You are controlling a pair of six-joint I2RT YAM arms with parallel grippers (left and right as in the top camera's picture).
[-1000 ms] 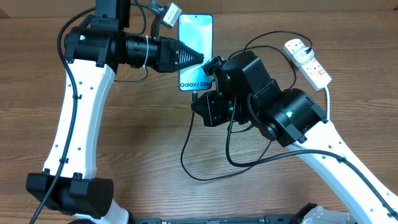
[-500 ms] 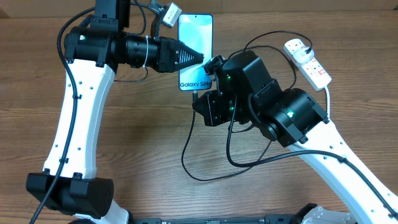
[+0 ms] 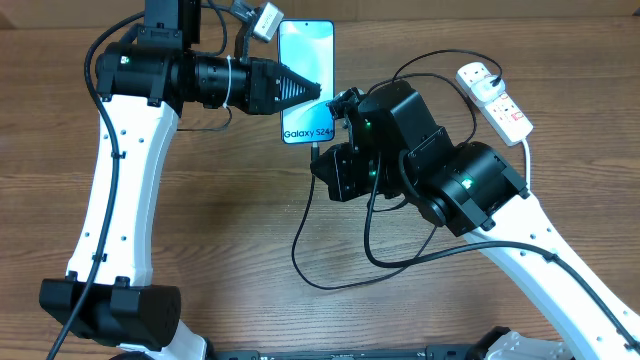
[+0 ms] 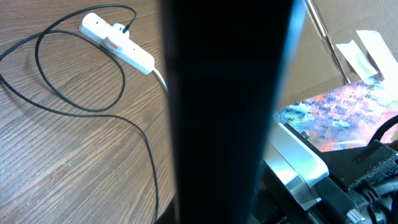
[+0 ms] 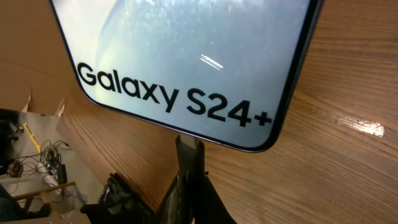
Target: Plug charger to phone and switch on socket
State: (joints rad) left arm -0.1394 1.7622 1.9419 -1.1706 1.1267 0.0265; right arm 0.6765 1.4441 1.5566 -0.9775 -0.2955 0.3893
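Charger point(image 5: 188, 155) tip at phone point(image 3: 305, 50) btm edge, L tool point(image 3: 320, 92) across phone

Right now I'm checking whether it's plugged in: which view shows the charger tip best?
Right wrist: the charger tip sits close up, meeting the phone's bottom edge. Overhead shows it only as a small dark stub below the phone. Left wrist shows none of it.

A brown wood-grain desk point(image 3: 230, 230) fills the overhead view. The left wrist view shows a plain brown board point(image 4: 317, 68) past its edge, a crumpled white piece point(image 4: 373, 53) against it, and a mottled blue-and-pink surface point(image 4: 339, 115) lower down. In the right wrist view, tangled wires point(image 5: 37, 165) lie beyond the desk.
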